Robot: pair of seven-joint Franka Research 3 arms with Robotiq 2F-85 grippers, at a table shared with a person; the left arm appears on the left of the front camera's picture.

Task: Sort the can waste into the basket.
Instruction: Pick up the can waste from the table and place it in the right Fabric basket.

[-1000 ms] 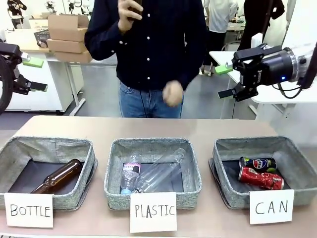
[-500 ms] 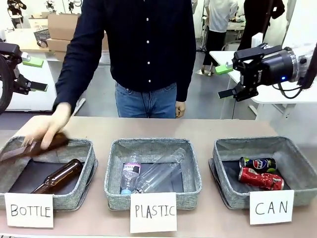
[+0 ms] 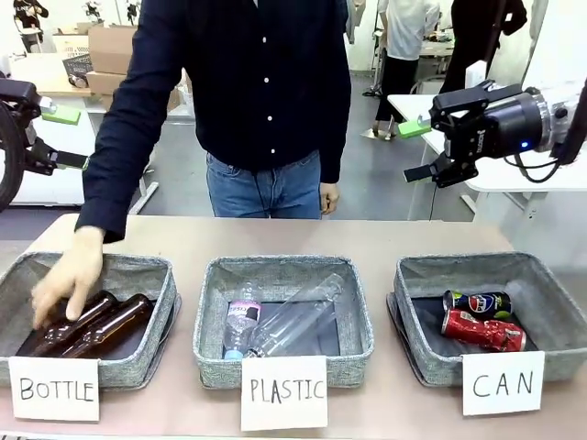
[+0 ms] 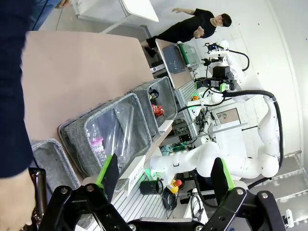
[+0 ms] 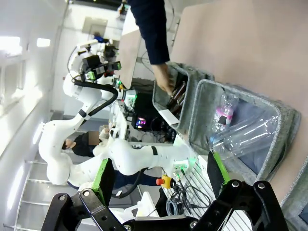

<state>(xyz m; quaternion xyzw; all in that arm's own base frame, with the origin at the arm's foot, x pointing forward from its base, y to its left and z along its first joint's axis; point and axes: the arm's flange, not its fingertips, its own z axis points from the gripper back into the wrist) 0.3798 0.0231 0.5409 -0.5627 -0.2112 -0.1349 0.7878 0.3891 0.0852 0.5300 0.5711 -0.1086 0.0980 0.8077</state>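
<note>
Front view: my right gripper (image 3: 420, 149) hangs high at the right, fingers spread, grasping nothing.
Left gripper (image 3: 64, 137): raised at the left edge, fingers apart and empty.
Cans: blue can (image 3: 477, 302) and red can (image 3: 483, 330) lie touching inside the CAN basket (image 3: 550, 307).
Person's hand (image 3: 67, 275): on brown bottles (image 3: 101, 327) in the BOTTLE basket (image 3: 147, 271).

left arm (image 3: 13, 137) cut by picture edge, BOTTLE basket (image 3: 138, 271) partly behind person's hand (image 3: 66, 284)
</note>
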